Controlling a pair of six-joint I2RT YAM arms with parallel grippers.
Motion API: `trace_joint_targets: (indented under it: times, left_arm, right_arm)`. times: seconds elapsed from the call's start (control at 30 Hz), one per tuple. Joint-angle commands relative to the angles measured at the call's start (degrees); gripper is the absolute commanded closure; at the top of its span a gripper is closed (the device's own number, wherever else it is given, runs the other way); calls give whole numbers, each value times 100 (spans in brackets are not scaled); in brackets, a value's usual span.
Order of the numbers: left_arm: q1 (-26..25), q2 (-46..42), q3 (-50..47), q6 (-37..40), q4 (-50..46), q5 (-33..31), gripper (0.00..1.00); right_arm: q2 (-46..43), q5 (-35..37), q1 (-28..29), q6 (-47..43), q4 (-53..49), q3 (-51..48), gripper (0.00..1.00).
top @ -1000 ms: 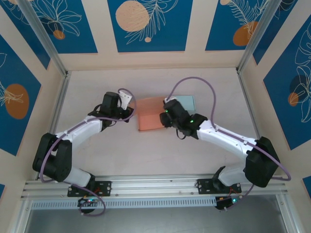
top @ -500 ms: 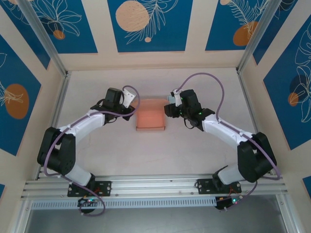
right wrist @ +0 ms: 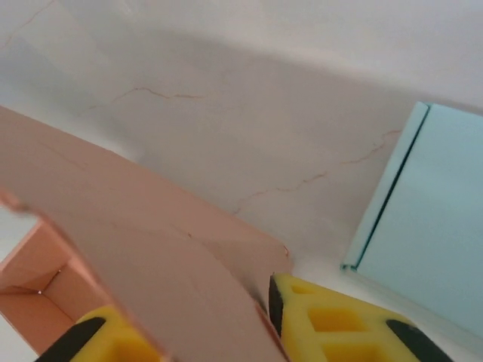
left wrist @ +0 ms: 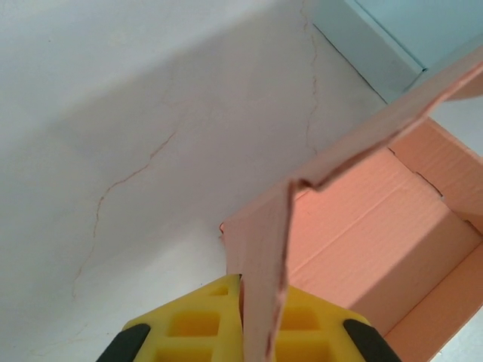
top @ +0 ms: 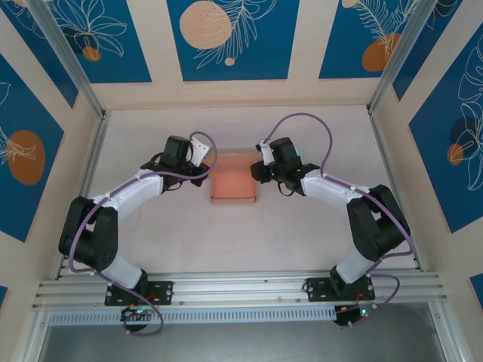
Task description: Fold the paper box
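The orange paper box (top: 234,183) lies open-topped mid-table between both arms. My left gripper (top: 204,170) is at its left wall. In the left wrist view the yellow fingers (left wrist: 189,324) are shut on that upright orange wall (left wrist: 260,249), with the box's inside (left wrist: 370,241) to the right. My right gripper (top: 259,170) is at the box's right wall. There the orange flap (right wrist: 113,219) runs down between the fingers of the gripper (right wrist: 200,302) and touches the right finger (right wrist: 332,324). It covers the left finger's inner face.
A light blue box with raised sides (right wrist: 430,219) lies on the white table just right of the orange box, also visible in the left wrist view (left wrist: 400,38). Patterned blue and beige walls (top: 226,38) enclose the table on three sides.
The right gripper has left the top of the box, moved to its right wall, and its jaws have narrowed around it. The box now stands squarer. The left gripper keeps its hold.
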Motion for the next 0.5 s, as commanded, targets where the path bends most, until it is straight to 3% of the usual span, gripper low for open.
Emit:
trace_joint_targets:
  times: [0.0,0.27,0.47]
  left_arm:
    - [-70,119,-42,-864,282,270,94]
    - [-417,10,-660,-2393,1467,-196,100]
    - [-748,0,-888,-2578,1833,-510,100]
  right_arm:
    - [99,39,205,233,129,264,81]
    - [304,1211,932,881,150,326,91]
    - [520,1676,1306,1103,331,381,95]
